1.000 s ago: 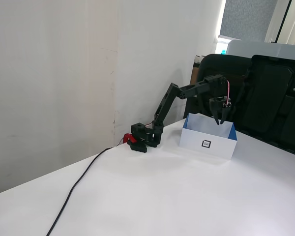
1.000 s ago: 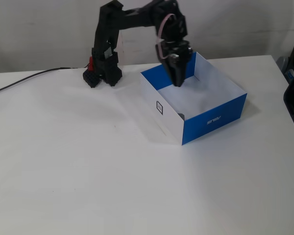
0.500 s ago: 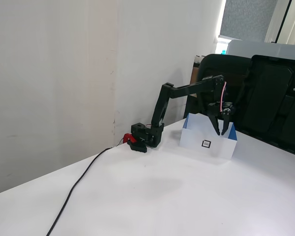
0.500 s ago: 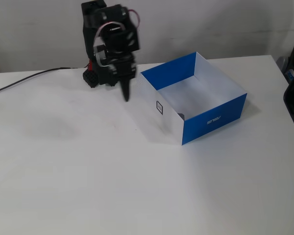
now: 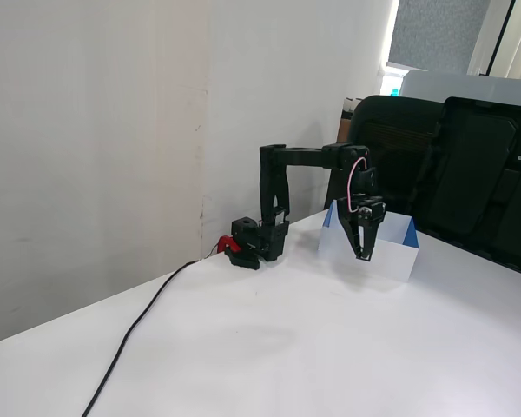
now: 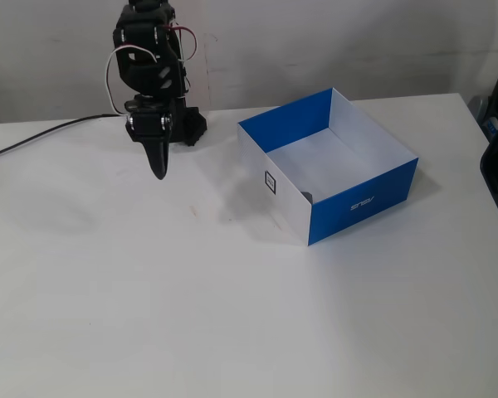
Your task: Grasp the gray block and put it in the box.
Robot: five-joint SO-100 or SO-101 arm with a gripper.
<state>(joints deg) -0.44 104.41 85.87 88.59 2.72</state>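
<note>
Arm and gripper [image 6: 158, 170] — the gripper points down above the white table [image 6: 232, 315], left of the box [image 6: 361, 203] in a fixed view, its fingers drawn together to a narrow tip and holding nothing. A small dark-gray shape, apparently the gray block [image 6: 306, 197], lies inside the box at its near corner, against the wall bearing the square marker [image 6: 270, 181]. A black cable [image 5: 130, 334] runs across the table.

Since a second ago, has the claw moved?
Yes. The claw has swung from above the box leftward in this fixed view, and now hangs over the bare table, left of the box and clear of it.
</note>
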